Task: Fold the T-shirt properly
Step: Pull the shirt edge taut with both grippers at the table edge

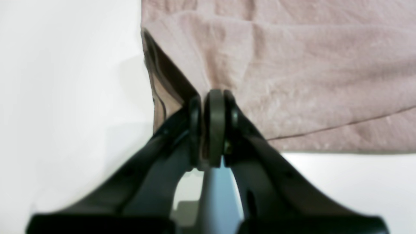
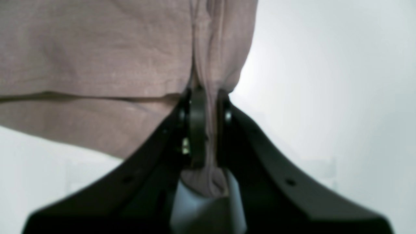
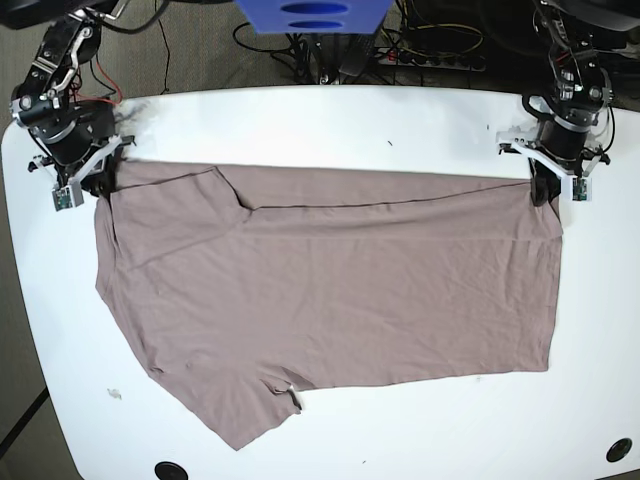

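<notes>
Mauve cloth pinched at both far corners

Taupe, thin and a little wrinkled, the plain short-sleeved T-shirt (image 3: 330, 290) lies spread flat across the white rounded table (image 3: 330, 120), and I have it at two points along its far edge. My left gripper (image 1: 213, 126) has its black jaws together on a corner of the fabric, a fold of it squeezed between the pads; my right gripper (image 2: 203, 125) is clamped the same way, with a bunched strip of cloth running down between its fingers. From the base view the shirt's long axis runs side to side, straight from one of my grippers to the other, and the whole body of the garment stretches away from that held edge toward the near side of the table. Sleeve and neck end sit by my right arm, hem end by my left. Neither arm is nearer: each owns its own corner. I reckon the coming fold turns on carrying this far edge over toward the near one, both arms level
</notes>
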